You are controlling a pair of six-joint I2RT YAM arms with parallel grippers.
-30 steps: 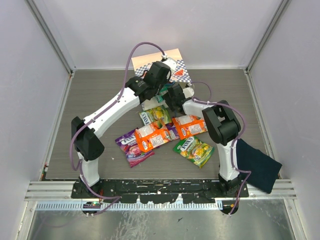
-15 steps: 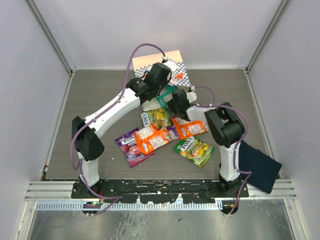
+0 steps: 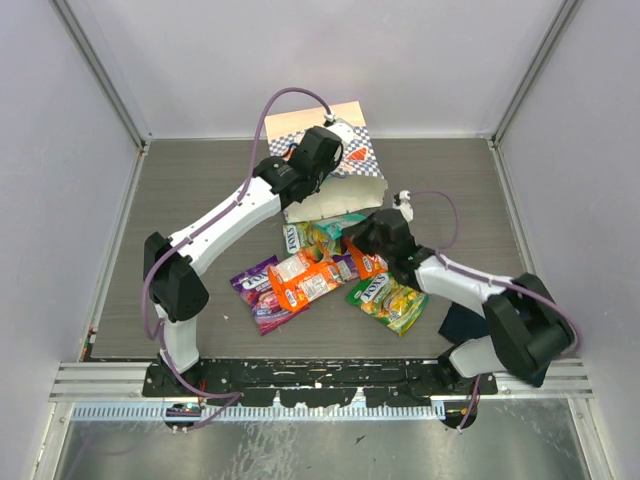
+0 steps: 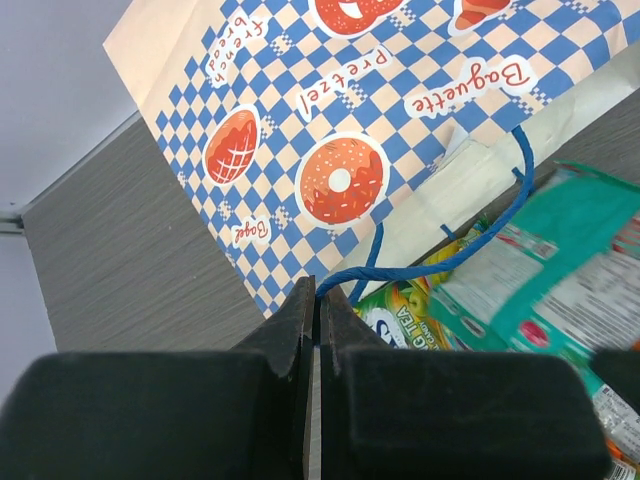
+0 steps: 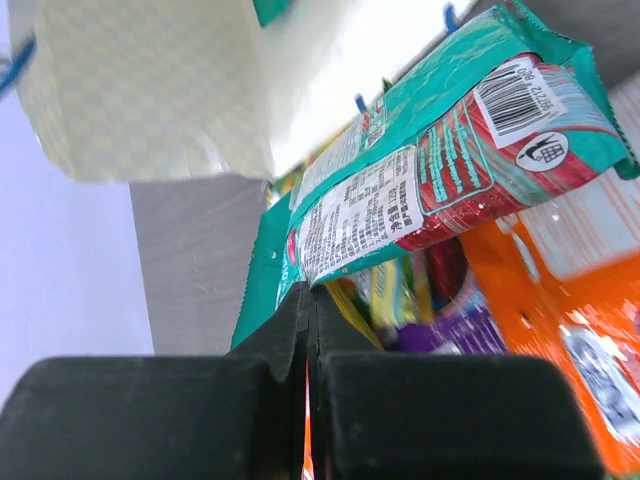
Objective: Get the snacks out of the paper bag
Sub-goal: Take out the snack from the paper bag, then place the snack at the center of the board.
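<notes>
Beige paper gift bag [image 3: 342, 122], banded in blue-and-white check with red-orange bread pictures, lies at the far middle of the grey wood-grain table [image 3: 200, 200], its open mouth turned toward your arm bases. Your left gripper [image 4: 320, 292] is clenched on the bag's blue cord handle [image 4: 440, 262], and the cord runs out from between the closed fingers. Your right gripper [image 5: 308, 297] is pinched on the edge of 1 glossy teal candy packet [image 5: 440, 150], just outside the bag's mouth and above the other snacks. Out on the table you have 2 purple packets [image 3: 262, 292], 2 orange packets [image 3: 305, 280] and 2 green-yellow packets [image 3: 390, 300] in an overlapping cluster between the arms. A dark navy cloth [image 3: 462, 322] shows partly under your right arm.
</notes>
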